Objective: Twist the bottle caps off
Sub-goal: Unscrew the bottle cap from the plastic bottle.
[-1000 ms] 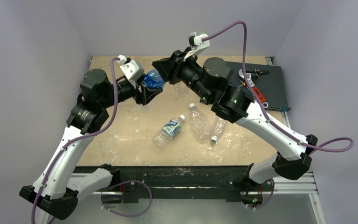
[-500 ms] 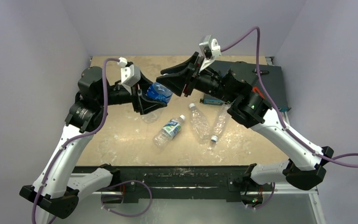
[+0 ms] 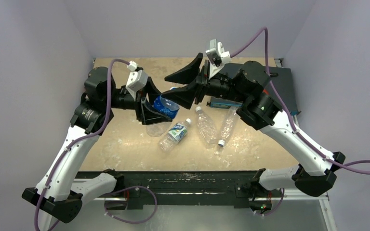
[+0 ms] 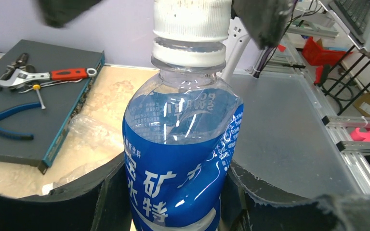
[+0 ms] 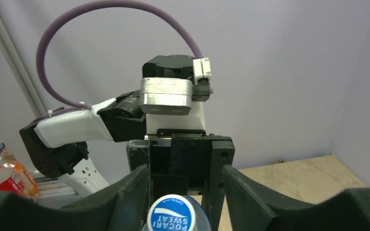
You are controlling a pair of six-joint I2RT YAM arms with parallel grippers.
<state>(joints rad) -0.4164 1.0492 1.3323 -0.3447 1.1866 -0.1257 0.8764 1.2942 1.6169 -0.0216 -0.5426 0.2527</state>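
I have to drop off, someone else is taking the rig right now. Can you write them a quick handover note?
Left gripper: shut on the blue-labelled bottle, held up off the table.
Right gripper: open, fingers either side of that bottle's cap, not gripping it.
Lying on the table: a labelled bottle and two unlabelled bottles, all apparently capped.
Done: no cap is off. Whether the held one is loosened cannot be told.
Left: close on the held cap and twist it off, then do the other three.
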